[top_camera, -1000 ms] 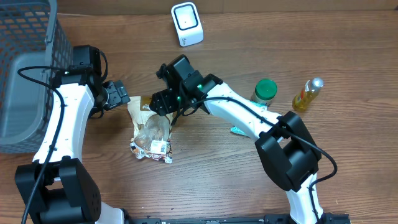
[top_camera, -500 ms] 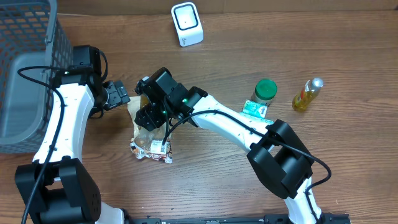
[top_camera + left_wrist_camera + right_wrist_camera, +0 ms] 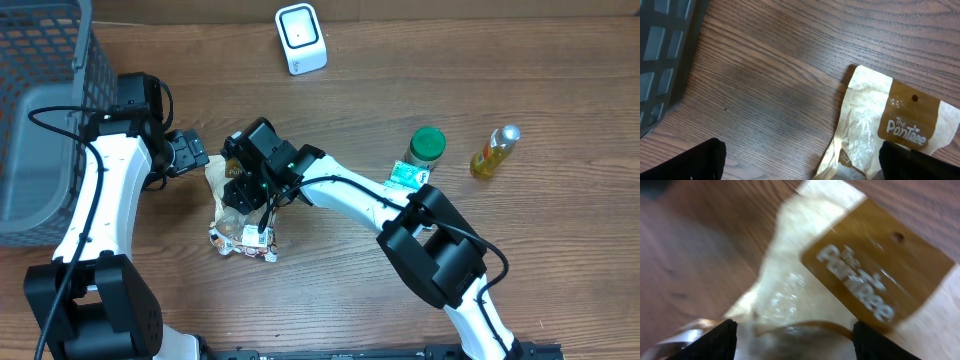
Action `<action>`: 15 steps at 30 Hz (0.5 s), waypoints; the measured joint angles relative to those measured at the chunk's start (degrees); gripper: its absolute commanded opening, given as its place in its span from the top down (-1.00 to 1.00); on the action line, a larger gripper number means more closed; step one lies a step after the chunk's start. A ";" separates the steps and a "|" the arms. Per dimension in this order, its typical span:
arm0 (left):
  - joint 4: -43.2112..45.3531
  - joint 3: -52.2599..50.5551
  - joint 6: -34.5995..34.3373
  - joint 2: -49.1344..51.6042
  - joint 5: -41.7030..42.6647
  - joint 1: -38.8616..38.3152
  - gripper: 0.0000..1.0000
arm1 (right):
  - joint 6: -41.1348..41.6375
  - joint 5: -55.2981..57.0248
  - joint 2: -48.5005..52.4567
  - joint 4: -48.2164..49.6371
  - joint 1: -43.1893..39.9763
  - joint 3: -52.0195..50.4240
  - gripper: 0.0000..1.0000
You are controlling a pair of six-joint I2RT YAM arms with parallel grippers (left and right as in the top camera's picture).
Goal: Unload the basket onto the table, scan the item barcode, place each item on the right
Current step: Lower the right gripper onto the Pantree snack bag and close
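On the counter [image 3: 560, 280], the snack bag [image 3: 245, 225] lies flat at centre-left. The right pincer [image 3: 243, 185] hovers over its 12 o'clock end, jaws spread astride it, grasping nothing. The left pincer [image 3: 190, 155], fully released, sits at the bag's 10 o'clock.

Snack bag [image 3: 238, 228] under right jaws, left jaws just beside, scanner [image 3: 300, 38] well apart.

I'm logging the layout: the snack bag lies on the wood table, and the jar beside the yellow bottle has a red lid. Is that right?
Not quite. The lid of the jar is green, not red, as the overhead view shows. The rest holds: the snack bag lies on the wood table, and the jar stands beside the yellow bottle.
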 measured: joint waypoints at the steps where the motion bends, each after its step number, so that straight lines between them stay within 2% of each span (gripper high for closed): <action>1: 0.00 0.00 0.00 0.00 0.00 0.00 -0.99 | -0.02 0.72 0.17 -0.48 0.00 0.00 -0.37; 7: 0.00 0.00 0.00 0.00 0.00 0.00 -0.99 | 1.57 6.88 0.24 -5.57 0.00 0.07 -0.36; 15: 0.00 0.00 0.00 0.00 0.00 0.00 -0.99 | 10.97 16.33 -1.84 -16.20 -0.98 0.92 -0.34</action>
